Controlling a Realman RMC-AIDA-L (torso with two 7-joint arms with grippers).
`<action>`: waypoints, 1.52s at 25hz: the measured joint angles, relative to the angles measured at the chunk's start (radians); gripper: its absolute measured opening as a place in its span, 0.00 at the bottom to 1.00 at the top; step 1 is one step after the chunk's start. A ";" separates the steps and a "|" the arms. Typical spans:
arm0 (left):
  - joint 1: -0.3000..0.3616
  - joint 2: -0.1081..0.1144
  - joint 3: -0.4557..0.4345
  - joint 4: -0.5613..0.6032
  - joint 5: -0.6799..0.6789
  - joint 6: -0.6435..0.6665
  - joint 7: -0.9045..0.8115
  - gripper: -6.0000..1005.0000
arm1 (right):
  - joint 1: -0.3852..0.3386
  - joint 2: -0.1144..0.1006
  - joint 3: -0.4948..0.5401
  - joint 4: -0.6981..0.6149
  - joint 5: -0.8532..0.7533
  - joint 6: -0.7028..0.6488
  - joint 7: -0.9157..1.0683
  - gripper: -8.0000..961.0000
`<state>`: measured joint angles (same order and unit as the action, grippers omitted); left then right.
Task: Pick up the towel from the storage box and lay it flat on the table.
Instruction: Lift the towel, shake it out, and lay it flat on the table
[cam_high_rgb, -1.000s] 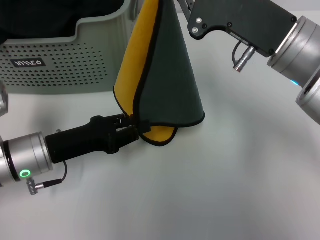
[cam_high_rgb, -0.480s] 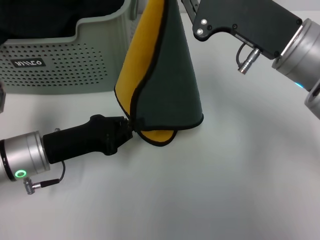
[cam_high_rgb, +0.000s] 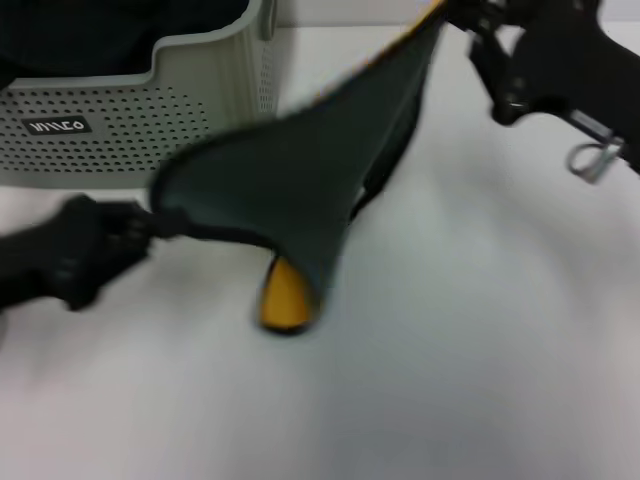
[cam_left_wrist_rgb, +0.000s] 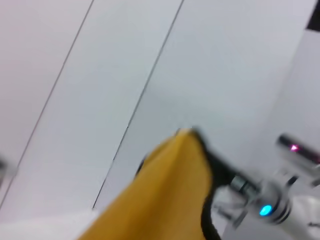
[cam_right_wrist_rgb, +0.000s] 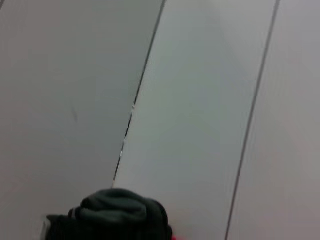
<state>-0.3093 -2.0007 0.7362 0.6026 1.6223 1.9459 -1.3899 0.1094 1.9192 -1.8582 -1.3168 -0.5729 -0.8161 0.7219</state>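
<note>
While the square soft towel, dark green over yellow-orange, was held clear of the pale grey-green perforated plastic storage box, stretched between the clamped left gripper and right gripper, only one corner was touching the white table, so flattening remained undone.

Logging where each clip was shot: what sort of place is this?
Probably a lab workbench: a bare white table, a perforated storage box, and two robot arms stretching a towel between them.
</note>
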 joint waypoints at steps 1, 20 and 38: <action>0.003 0.010 0.000 0.024 -0.020 0.022 -0.028 0.01 | -0.009 -0.006 0.020 -0.006 -0.044 -0.011 0.071 0.07; -0.176 0.114 -0.001 0.213 -0.052 0.048 -0.282 0.01 | 0.137 0.015 0.643 -0.073 -0.791 -0.605 1.013 0.08; -0.124 0.161 0.133 0.247 -0.062 0.084 -0.256 0.01 | 0.066 0.088 0.767 -0.142 -0.811 -0.869 1.114 0.08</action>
<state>-0.4332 -1.8398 0.8692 0.8491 1.5607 2.0294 -1.6461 0.1754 2.0075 -1.0908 -1.4587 -1.3839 -1.6849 1.8358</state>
